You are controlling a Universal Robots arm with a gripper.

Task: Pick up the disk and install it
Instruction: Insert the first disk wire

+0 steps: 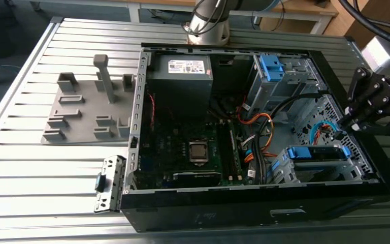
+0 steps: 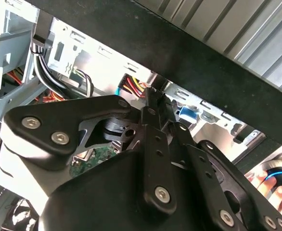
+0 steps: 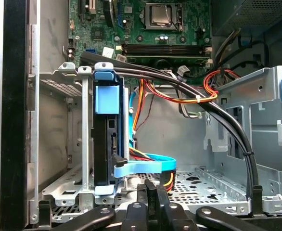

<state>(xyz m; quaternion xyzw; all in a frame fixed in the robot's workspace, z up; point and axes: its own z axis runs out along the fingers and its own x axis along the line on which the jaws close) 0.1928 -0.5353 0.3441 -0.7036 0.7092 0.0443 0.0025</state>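
I'm looking at an open computer case lying on a slatted metal table. The gripper is hanging over the case's edge on the exterior view's right, just above the drive cage, and it seems to be gripping something. In the second wrist view its fingers are coming together at the tips, so I'm reading it as closed.

The disk is sitting in that cage, with its blue rail showing at the top; in the first wrist view it is standing on edge between the cage's metal walls, with a blue ribbon cable running to it. I'm also seeing the motherboard, a grey power supply, and a grey fixture on the table beside the case.
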